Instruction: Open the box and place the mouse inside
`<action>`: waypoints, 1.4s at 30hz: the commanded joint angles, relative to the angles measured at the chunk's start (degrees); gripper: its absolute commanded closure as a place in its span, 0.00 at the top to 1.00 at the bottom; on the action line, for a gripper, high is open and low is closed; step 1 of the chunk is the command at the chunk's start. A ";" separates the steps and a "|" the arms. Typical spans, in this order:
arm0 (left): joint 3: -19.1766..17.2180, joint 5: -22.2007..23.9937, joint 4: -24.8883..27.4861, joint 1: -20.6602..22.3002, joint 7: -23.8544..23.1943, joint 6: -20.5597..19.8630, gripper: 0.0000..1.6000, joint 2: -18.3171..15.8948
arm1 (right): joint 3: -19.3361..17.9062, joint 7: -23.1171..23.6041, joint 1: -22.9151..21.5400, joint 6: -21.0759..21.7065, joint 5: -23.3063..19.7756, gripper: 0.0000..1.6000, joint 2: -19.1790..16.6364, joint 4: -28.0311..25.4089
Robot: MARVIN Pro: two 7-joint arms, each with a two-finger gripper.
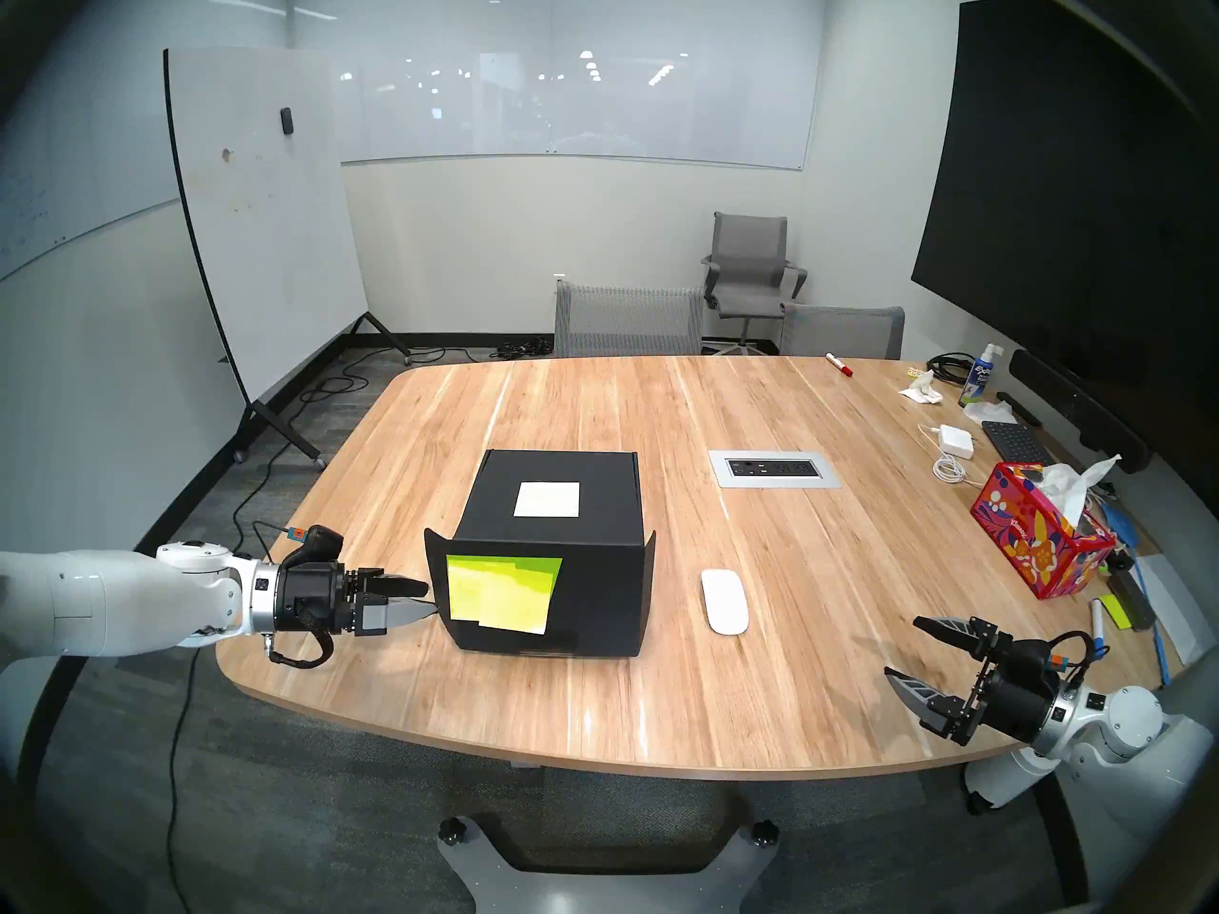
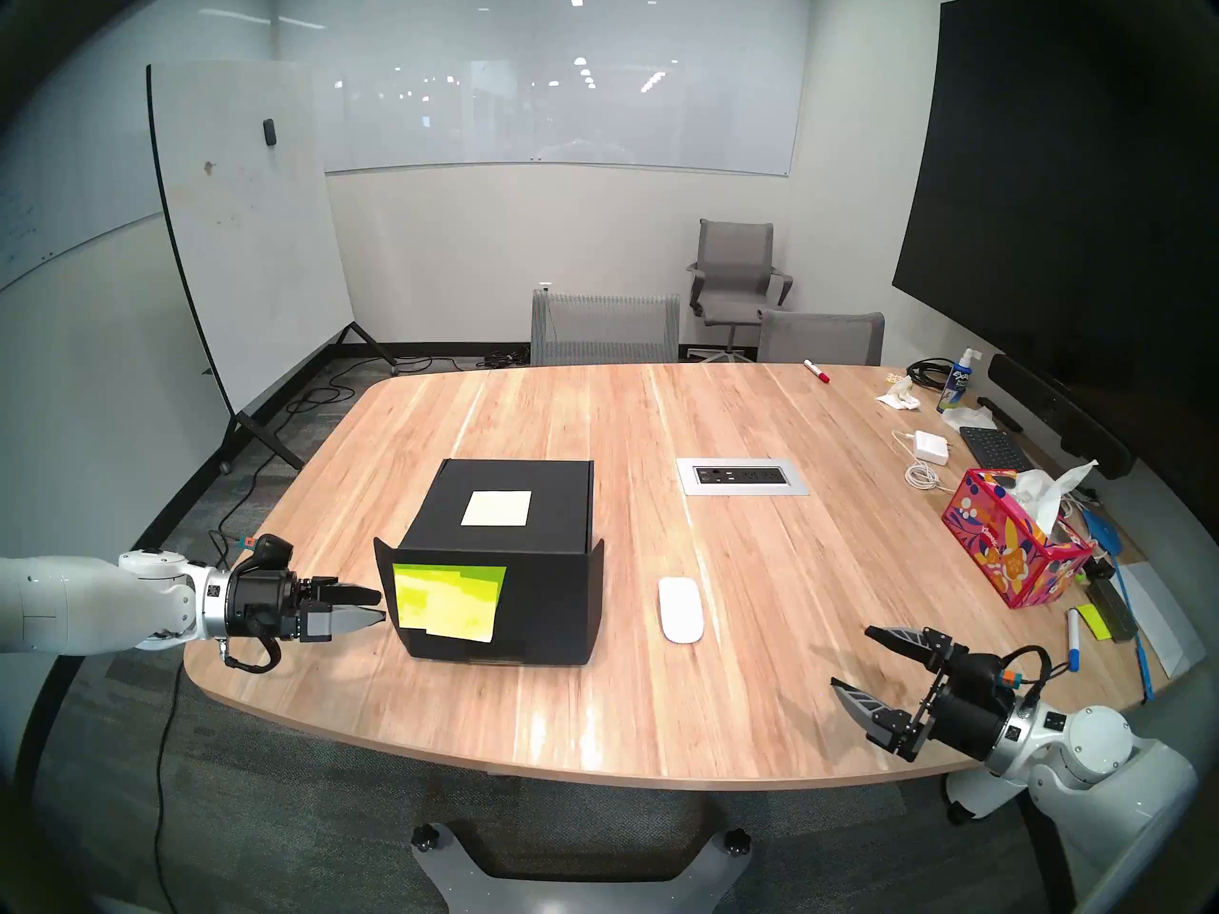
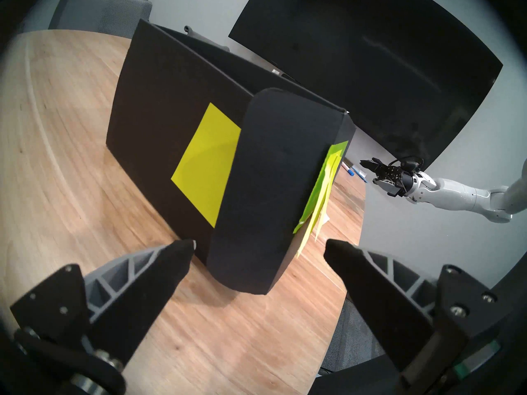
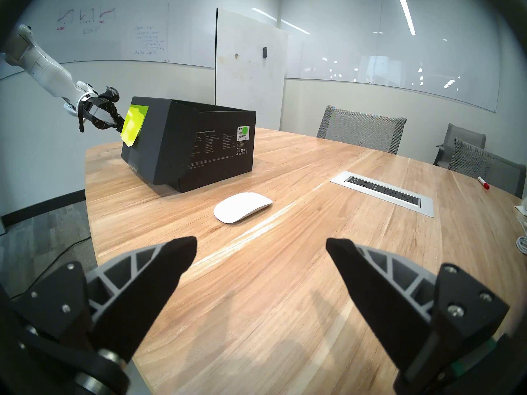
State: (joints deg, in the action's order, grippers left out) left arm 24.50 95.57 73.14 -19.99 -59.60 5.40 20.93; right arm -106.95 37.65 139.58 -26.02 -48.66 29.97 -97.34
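Note:
The black box (image 1: 554, 550) stands near the table's front, its lid down with a white label (image 1: 546, 499) on top. Its front flap carries yellow-green sticky notes (image 1: 501, 593), and the flap's side wings stick out. My left gripper (image 1: 422, 599) is open, level with the box's left wing. In the left wrist view the wing (image 3: 273, 186) stands just ahead of the open left gripper (image 3: 259, 246); I cannot tell if they touch. The white mouse (image 1: 724, 601) lies flat to the right of the box (image 4: 199, 140). My right gripper (image 1: 902, 647) hovers open and empty, short of the mouse (image 4: 242, 207).
A red floral tissue box (image 1: 1035, 540), a white power adapter (image 1: 956, 441), a keyboard (image 1: 1016, 441) and markers crowd the table's right edge. A power outlet panel (image 1: 773, 469) is set into the wood behind the mouse. Chairs (image 1: 626, 319) stand at the far side.

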 commanded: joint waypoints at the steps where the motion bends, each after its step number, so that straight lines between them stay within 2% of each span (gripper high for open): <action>1: -0.62 0.18 -0.43 0.73 -1.21 -0.23 1.00 0.25 | -0.24 0.00 -0.02 -0.02 -0.10 1.00 0.00 -0.15; 42: 0.49 -0.75 1.26 0.41 0.56 -1.38 1.00 0.26 | -0.25 0.00 -0.02 -0.02 -0.10 1.00 0.00 -0.15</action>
State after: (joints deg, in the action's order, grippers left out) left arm 25.24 95.06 74.31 -20.03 -58.88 4.08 21.06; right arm -106.95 37.64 139.58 -26.02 -48.65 29.97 -97.34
